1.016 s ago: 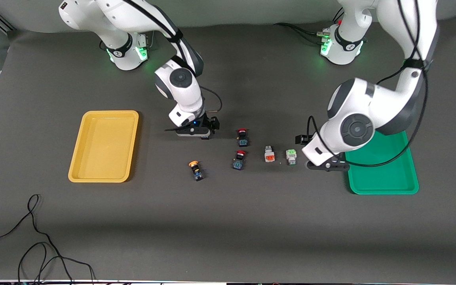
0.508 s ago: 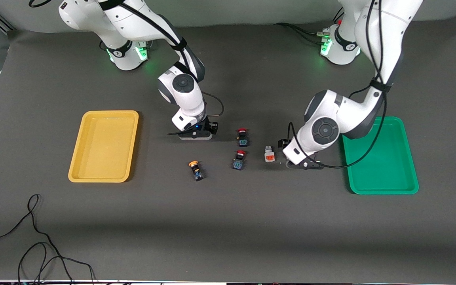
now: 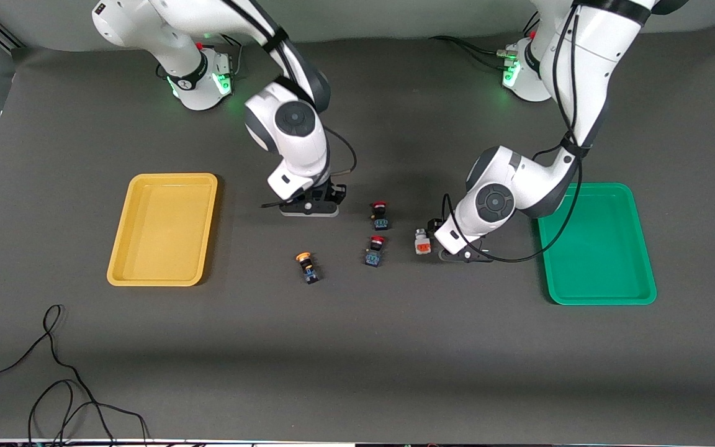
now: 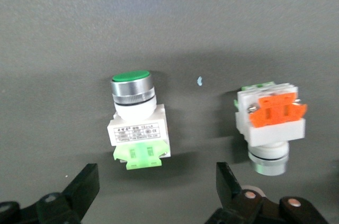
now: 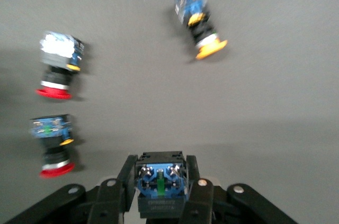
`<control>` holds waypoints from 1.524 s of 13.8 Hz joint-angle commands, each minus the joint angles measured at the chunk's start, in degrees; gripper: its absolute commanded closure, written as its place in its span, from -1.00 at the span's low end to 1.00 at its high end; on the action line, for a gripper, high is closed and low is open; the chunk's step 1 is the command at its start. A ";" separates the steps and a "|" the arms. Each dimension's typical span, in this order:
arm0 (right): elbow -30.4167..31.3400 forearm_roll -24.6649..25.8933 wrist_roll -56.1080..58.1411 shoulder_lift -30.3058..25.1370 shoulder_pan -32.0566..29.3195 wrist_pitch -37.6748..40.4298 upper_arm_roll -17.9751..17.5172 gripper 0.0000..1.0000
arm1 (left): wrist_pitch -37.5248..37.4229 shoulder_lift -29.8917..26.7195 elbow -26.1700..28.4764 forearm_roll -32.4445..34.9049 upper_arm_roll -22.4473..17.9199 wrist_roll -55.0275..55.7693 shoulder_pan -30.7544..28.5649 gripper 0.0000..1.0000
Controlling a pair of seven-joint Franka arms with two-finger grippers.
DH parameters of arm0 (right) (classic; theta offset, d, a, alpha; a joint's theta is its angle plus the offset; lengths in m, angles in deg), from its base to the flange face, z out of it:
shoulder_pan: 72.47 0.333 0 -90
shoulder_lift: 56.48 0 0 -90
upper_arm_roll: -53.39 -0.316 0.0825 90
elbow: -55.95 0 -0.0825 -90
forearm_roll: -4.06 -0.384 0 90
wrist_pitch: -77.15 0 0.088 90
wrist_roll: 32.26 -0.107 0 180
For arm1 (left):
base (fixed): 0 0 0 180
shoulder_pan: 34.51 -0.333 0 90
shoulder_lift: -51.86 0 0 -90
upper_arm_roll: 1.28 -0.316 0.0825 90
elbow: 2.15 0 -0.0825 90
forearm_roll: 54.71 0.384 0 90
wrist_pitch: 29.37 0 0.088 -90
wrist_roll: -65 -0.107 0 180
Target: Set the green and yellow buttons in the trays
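A white-bodied green button (image 4: 136, 123) lies on its side on the mat, its cap pointing away from my left gripper (image 4: 156, 188), which hangs open just short of it. In the front view that gripper (image 3: 464, 253) covers the button, between the middle of the table and the green tray (image 3: 599, 248). My right gripper (image 5: 160, 168) is shut on a black-bodied button (image 5: 160, 184) with a blue terminal block; its cap is hidden. That hand (image 3: 309, 208) is raised over the mat between the yellow tray (image 3: 162, 230) and the middle of the table. A yellow button (image 3: 306, 266) (image 5: 200, 20) lies nearer to the front camera.
Two red-capped black buttons (image 3: 380, 214) (image 3: 375, 249) lie in the middle. A white button with an orange terminal block (image 3: 421, 242) (image 4: 270, 123) lies right beside the green button. Both trays hold nothing. A loose black cable (image 3: 53, 372) curls at the front edge toward the right arm's end.
The left arm has swung from the green tray's edge toward the middle and now covers the green button. The right gripper has shut on the black-bodied button.
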 commanded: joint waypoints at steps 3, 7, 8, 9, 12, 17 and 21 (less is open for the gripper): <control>-7.24 -1.69 19.90 -5.91 -0.55 14.65 12.15 0.39 | 1.95 0.38 0.85 2.95 -0.75 1.62 0.69 -0.52; -3.47 -7.23 44.85 -8.20 -0.46 14.65 29.99 0.39 | 1.60 -0.15 0.59 2.95 -0.75 7.40 0.78 1.00; -2.85 -7.24 50.48 -8.29 -0.46 14.65 33.95 0.39 | 1.25 -0.23 0.41 2.95 -0.75 7.85 0.78 1.00; -2.15 -7.32 56.11 -8.47 -0.55 14.56 37.73 0.39 | 0.55 -0.49 0.06 3.04 -0.75 7.25 0.69 1.00; 1.80 -10.04 69.31 -9.00 -0.55 13.08 47.50 0.41 | -6.01 -3.30 -2.47 4.09 -0.66 6.89 0.16 1.00; 18.57 -16.35 80.92 -6.29 -3.01 -9.22 49.72 0.43 | -16.18 -2.71 -8.90 4.09 -0.57 7.50 0.87 1.00; 19.22 -31.89 91.90 4.25 -3.72 -11.63 49.55 0.43 | -9.49 0.37 -8.64 8.21 -0.66 6.80 0.43 -0.99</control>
